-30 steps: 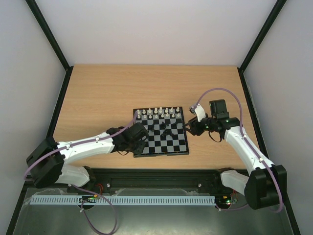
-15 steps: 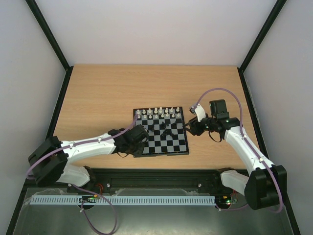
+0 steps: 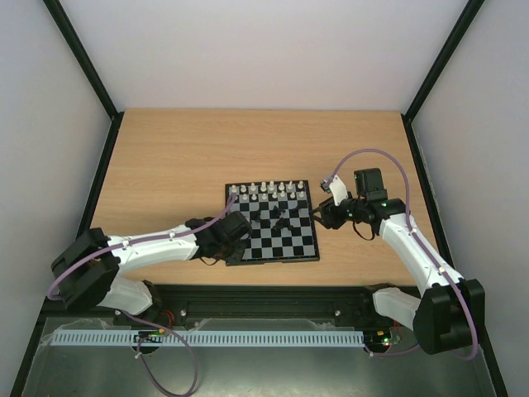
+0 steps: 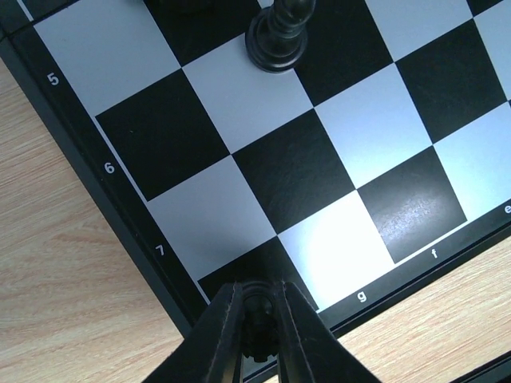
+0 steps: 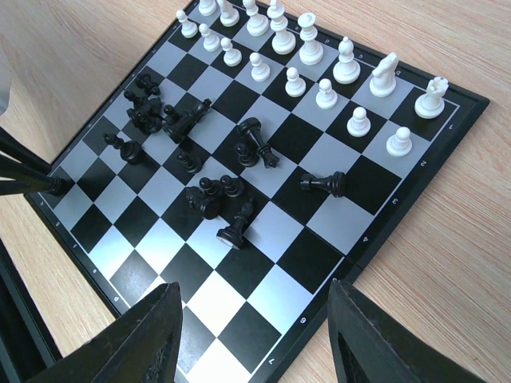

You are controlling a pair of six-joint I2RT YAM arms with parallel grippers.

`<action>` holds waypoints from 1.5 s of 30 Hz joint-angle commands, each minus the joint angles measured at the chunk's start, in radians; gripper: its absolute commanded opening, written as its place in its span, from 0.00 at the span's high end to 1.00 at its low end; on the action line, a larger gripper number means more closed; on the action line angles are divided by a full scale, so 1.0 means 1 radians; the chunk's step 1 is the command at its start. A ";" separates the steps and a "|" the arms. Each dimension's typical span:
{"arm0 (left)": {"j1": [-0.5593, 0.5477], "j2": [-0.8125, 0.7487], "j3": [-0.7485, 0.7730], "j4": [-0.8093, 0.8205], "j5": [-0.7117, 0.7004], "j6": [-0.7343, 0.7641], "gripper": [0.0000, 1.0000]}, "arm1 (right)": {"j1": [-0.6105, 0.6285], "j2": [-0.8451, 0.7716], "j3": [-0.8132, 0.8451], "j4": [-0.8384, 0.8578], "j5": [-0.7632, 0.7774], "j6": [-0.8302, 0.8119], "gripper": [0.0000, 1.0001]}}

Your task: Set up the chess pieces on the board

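- left gripper [image 4: 257, 297] pinched narrow on a black piece [image 4: 256, 331], at the board [image 3: 289, 248] corner, 7 o'clock
- right gripper [image 5: 255, 291] spread wide, at board's 3 o'clock
- white pieces [image 3: 264, 190] ranked at 12 o'clock
- black heap [image 5: 215, 152] mid-board

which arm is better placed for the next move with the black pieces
Left. The left gripper is shut on a black piece at the board's near left corner; the right gripper hangs open and empty off the right edge.
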 commanded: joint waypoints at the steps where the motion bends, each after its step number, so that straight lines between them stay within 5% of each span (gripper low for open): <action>1: -0.006 0.018 -0.013 -0.024 -0.014 0.004 0.90 | -0.002 -0.015 -0.011 -0.003 -0.003 -0.014 0.48; 8: -0.008 -0.004 0.002 -0.050 -0.023 0.000 0.71 | -0.002 -0.014 -0.011 -0.005 -0.003 -0.014 0.48; 19: 0.008 -0.069 0.176 -0.121 -0.095 0.077 0.61 | -0.002 -0.006 -0.011 -0.006 -0.014 -0.013 0.48; 33: 0.136 0.181 0.376 -0.053 -0.067 0.166 0.72 | -0.002 0.020 -0.008 -0.007 -0.010 -0.011 0.48; 45: 0.135 0.252 0.359 -0.057 -0.001 0.181 0.77 | -0.002 0.027 -0.007 -0.010 -0.006 -0.019 0.48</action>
